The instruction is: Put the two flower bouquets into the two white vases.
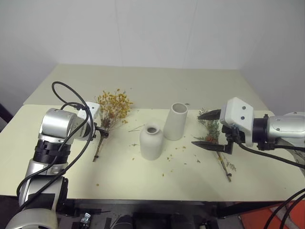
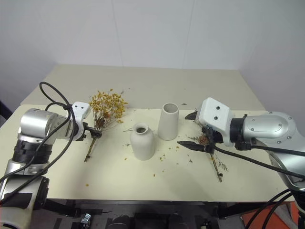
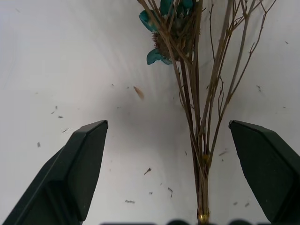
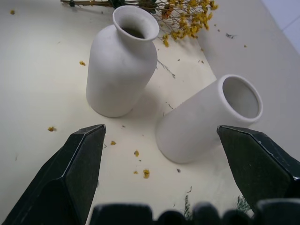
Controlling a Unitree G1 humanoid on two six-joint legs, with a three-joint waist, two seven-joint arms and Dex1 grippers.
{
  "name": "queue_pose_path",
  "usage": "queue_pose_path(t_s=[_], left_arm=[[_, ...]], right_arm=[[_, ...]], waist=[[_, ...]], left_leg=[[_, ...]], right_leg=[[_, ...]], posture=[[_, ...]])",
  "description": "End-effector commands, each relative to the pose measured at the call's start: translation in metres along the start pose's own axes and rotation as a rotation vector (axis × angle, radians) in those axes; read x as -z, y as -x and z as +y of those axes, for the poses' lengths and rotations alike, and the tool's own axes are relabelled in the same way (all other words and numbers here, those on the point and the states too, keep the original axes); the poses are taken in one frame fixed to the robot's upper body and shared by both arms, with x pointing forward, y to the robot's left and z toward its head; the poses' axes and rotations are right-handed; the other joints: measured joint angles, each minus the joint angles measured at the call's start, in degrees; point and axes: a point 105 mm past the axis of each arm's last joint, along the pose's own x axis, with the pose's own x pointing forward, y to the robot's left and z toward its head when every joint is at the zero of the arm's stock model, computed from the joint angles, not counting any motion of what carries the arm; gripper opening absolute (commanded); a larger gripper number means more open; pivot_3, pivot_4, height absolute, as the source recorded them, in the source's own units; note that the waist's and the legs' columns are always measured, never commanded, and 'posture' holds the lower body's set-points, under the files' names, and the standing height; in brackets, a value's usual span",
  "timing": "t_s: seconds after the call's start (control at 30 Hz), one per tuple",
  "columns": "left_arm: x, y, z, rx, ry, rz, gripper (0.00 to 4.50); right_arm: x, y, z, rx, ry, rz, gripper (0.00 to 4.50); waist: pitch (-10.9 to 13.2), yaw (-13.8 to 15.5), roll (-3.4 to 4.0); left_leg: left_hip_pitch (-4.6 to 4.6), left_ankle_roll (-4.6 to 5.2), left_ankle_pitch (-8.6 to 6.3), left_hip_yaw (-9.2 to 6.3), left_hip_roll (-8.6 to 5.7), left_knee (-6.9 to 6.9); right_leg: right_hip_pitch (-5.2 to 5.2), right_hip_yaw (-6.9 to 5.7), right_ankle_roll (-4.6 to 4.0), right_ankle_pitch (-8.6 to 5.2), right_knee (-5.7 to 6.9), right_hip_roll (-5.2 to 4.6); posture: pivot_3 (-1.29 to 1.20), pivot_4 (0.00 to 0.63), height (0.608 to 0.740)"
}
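Two white vases stand at the centre of a cream table (image 1: pixel 119 176), nearest the camera the short bottle-shaped vase (image 1: pixel 151 142) with its narrow neck, and just beyond it at about one o'clock the taller cylinder vase (image 1: pixel 175 121), the pair close together but apart. At nine o'clock from the short vase, the left gripper (image 1: pixel 100 131) hangs over the thin brown stems of the yellow bouquet (image 1: pixel 112 109), fingers spread wide with the stems lying on the table between them. At three o'clock, the right gripper (image 1: pixel 208 130) hovers with its jaws apart above the grey-green sprig (image 1: pixel 215 138), which lies flat on the table. Yellow crumbs (image 1: pixel 167 158) dot the surface around the vases.
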Motion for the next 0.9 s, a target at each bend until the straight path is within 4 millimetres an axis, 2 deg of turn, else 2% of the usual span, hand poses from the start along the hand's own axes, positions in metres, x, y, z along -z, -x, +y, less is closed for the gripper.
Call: queue_pose_path(t_s=[0.03, 0.13, 0.23, 0.47, 0.63, 0.7, 0.77, 0.83, 0.9], left_arm=[[-0.021, 0.001, -0.002, 0.000, -0.020, -0.069, 4.50], [-0.019, -0.005, -0.004, -0.007, -0.050, -0.038, 4.50], [-0.017, -0.006, -0.006, -0.003, -0.070, -0.024, 3.93], [-0.018, -0.008, -0.008, 0.000, -0.075, -0.019, 1.68], [-0.018, -0.008, -0.001, -0.037, -0.071, -0.025, 0.02], [-0.025, -0.006, 0.006, -0.086, -0.046, -0.080, 0.02], [-0.040, -0.001, 0.013, -0.148, -0.030, -0.228, 0.02], [-0.056, 0.009, 0.015, -0.158, -0.016, -0.380, 0.02], [-0.077, 0.029, 0.012, -0.116, -0.006, -0.563, 0.02]], right_arm=[[-0.008, 0.010, -0.005, 0.056, 0.035, 0.002, 4.49], [-0.008, 0.012, -0.005, 0.066, 0.031, 0.012, 4.49], [-0.008, 0.013, -0.005, 0.072, 0.027, 0.015, 4.50], [-0.009, 0.014, -0.004, 0.071, 0.024, 0.018, 4.50], [-0.008, 0.014, -0.003, 0.059, 0.023, 0.014, 4.50], [-0.008, 0.014, -0.002, 0.053, 0.024, 0.012, 4.50], [-0.008, 0.015, -0.001, 0.052, 0.023, 0.007, 4.50], [-0.008, 0.016, -0.001, 0.059, 0.023, 0.000, 4.50], [-0.007, 0.018, -0.001, 0.072, 0.020, -0.004, 4.50]], waist=[[0.0, 0.0, 0.00], [0.0, 0.0, 0.00], [0.0, -0.2, 0.00], [0.0, -0.1, 0.00], [0.0, -0.1, 0.00], [0.0, -0.1, 0.00], [0.0, 0.0, 0.00], [0.0, 0.1, -0.01], [0.0, 0.1, -0.01]], left_leg=[[-0.01, 0.00, 0.00, 0.00, 0.00, 0.00], [-0.01, 0.00, 0.00, 0.00, 0.00, 0.00], [-0.05, 0.00, 0.00, 0.01, -0.01, 0.00], [-0.04, 0.00, 0.00, 0.00, -0.01, 0.02], [-0.04, 0.00, 0.00, 0.00, -0.01, 0.02], [-0.05, 0.00, 0.00, 0.00, -0.01, 0.02], [-0.06, 0.00, 0.00, -0.01, -0.01, 0.03], [-0.07, 0.00, 0.00, -0.01, -0.01, 0.04], [-0.09, 0.00, 0.00, 0.00, -0.01, 0.04]], right_leg=[[0.00, -0.01, 0.01, 0.01, -0.01, 0.00], [0.00, 0.00, 0.01, 0.01, -0.02, 0.00], [-0.01, 0.01, -0.01, 0.02, -0.03, 0.00], [-0.01, 0.01, 0.01, 0.03, -0.01, 0.00], [-0.01, 0.01, 0.01, 0.03, -0.02, 0.00], [-0.01, 0.01, 0.00, 0.03, -0.02, 0.00], [-0.01, 0.00, 0.00, 0.04, -0.02, -0.01], [0.00, 0.01, -0.03, 0.08, -0.04, -0.03], [0.00, 0.01, -0.06, 0.11, -0.06, -0.05]], posture=[[0.00, 0.150, 0.740], [0.00, 0.150, 0.740], [0.00, 0.150, 0.740], [0.00, 0.150, 0.740], [0.00, 0.150, 0.740], [0.00, 0.150, 0.740], [0.00, 0.150, 0.740], [0.00, 0.150, 0.740], [0.00, 0.150, 0.740]])
